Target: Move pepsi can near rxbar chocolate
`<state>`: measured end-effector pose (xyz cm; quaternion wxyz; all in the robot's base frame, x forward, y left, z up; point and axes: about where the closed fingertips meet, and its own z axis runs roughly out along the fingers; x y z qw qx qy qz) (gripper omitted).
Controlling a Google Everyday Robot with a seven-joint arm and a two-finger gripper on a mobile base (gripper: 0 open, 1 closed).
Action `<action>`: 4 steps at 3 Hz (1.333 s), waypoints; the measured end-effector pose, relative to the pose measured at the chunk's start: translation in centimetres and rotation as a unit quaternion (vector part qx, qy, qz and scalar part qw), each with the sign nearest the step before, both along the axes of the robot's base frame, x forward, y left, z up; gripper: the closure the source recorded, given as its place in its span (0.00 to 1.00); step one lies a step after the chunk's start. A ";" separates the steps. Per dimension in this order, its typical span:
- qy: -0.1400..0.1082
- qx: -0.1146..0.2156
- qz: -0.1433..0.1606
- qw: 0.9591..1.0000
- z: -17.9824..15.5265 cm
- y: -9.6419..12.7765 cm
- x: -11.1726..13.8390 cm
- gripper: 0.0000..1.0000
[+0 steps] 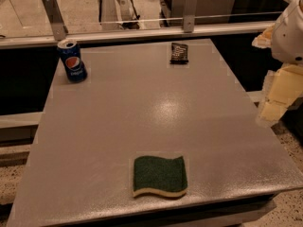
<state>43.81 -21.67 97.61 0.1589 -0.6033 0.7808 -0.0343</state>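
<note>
Standing upright: cylindrical pepsi can (pixel 72 60); flat dark rxbar chocolate (pixel 179 53) well apart; tool (pixel 277 100) at right, state unclear.

Pepsi can (pixel 72 60) back left, rxbar chocolate (pixel 179 53) back centre, sponge (pixel 159 176) front; end effector (pixel 274 105) far right.

My pale cream gripper (pixel 278 98) hangs beside the right side of the grey table (pixel 142 112), cut by the view's right edge, as is my rounded white arm (pixel 291 30) above it. The pale lettering on the flat, dark brown rxbar chocolate (pixel 179 53) is too small to read.
</note>
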 end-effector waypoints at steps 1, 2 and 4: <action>0.000 0.000 0.000 1.000 0.0 0.0 0.0 0.00; -0.008 0.030 0.021 0.999 -0.9 3.0 1.7 0.00; -0.038 0.173 0.113 0.978 -3.0 16.9 7.4 0.00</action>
